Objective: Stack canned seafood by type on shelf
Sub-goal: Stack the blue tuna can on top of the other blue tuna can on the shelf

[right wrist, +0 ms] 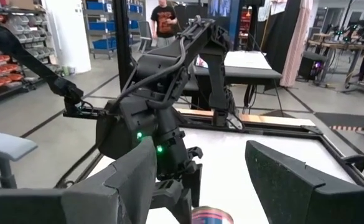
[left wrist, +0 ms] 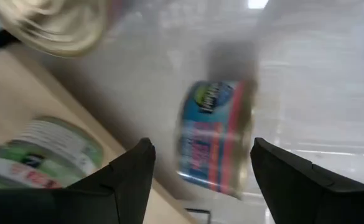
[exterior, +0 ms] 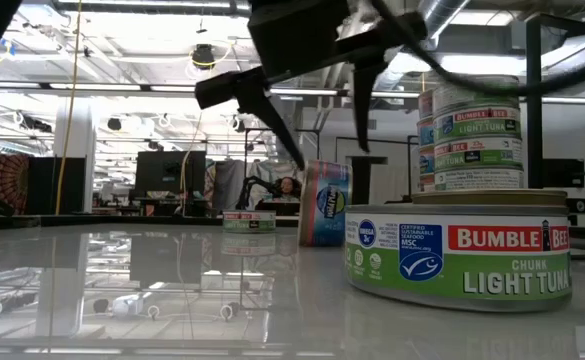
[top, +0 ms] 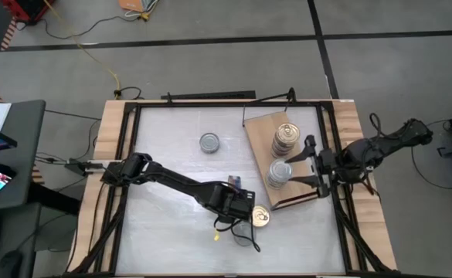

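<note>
Nearest tin (exterior: 459,256): green-labelled light tuna, large in the low view, flat on the bench with a stack of like tins behind it.
Left hand (top: 250,218): reached out to about the bench centre, fingers (left wrist: 127,176) spread wide, gripping nothing.
Blue tin (left wrist: 214,138): blue and pink label, standing on its edge on the bench in the gap between the left fingers; contact with either finger cannot be told. In the high view its label shows just beside the left hand.
Shelf (top: 261,131): light-brown board lying askew at about 2 o'clock of the bench centre.
Gold-lid stack (top: 285,138): several tins piled on the shelf's far half.
Silver-lid stack (top: 280,173): shorter pile on the shelf's near half, at 6 o'clock of the gold-lid stack.
Lone tin (top: 209,142): silver lid, flat on the bench at about 12 o'clock of centre, well apart from the shelf.
Right hand (top: 307,162): at the shelf's 3 o'clock edge, fingers (right wrist: 287,172) apart and empty, beside the two stacks.
Bench (top: 164,216): white top with a pale wooden rim.
</note>
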Controlling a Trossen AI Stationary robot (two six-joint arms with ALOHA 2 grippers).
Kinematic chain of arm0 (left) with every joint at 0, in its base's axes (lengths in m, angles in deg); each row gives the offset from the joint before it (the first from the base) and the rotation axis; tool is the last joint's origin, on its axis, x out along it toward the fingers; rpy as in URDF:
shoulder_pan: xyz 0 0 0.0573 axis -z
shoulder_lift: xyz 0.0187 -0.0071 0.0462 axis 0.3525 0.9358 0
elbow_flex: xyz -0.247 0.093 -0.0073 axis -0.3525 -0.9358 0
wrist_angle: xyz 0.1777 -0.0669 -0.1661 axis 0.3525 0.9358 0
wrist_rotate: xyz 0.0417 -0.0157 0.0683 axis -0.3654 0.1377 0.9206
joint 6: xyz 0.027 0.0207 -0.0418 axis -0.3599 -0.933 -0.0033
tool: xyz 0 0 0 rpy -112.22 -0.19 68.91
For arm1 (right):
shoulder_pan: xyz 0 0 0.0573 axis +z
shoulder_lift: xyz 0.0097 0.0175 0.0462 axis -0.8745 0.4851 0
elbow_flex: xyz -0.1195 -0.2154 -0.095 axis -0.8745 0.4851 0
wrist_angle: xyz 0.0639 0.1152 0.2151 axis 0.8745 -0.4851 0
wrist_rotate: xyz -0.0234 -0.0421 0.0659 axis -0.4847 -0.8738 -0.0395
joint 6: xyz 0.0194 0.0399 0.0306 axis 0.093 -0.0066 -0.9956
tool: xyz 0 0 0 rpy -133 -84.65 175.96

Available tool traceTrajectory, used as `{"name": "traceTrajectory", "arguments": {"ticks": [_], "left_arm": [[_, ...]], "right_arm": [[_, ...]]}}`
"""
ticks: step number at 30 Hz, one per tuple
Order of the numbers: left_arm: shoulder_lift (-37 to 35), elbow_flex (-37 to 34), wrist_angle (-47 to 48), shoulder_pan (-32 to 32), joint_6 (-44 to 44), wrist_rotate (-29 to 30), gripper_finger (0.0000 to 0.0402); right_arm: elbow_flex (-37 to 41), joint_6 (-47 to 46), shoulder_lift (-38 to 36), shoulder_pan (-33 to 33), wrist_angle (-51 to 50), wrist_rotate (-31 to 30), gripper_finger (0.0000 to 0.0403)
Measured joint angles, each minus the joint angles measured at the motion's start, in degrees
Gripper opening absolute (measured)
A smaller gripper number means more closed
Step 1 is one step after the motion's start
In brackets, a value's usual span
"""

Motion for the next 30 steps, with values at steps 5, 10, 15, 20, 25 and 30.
{"name": "traceTrajectory", "arguments": {"ticks": [5,10,15,20,25,30], "left_arm": [[0.0,0.0,-1.72,-0.32,-0.74,-0.89,0.0253],[0.0,0.0,-1.09,-1.86,0.48,-3.17,0.0253],[0.0,0.0,-2.51,-3.47,4.05,-3.43,0.0253],[0.0,0.0,-1.81,-5.28,6.15,-6.52,0.0253],[0.0,0.0,-1.58,-7.17,9.14,-10.55,0.0253],[0.0,0.0,0.34,-8.63,13.99,-12.23,0.0253]], "right_arm": [[0.0,0.04,1.16,1.12,1.5,0.0,0.0272],[0.0,0.06,1.11,2.11,1.86,0.0,0.0272],[0.0,0.52,1.11,2.49,2.32,0.0,0.0272],[0.0,0.69,1.11,2.49,2.34,0.0,0.0272],[0.0,0.86,1.11,2.47,2.38,0.0,0.0272],[0.0,0.87,1.11,2.47,2.49,0.0,0.0272]]}}
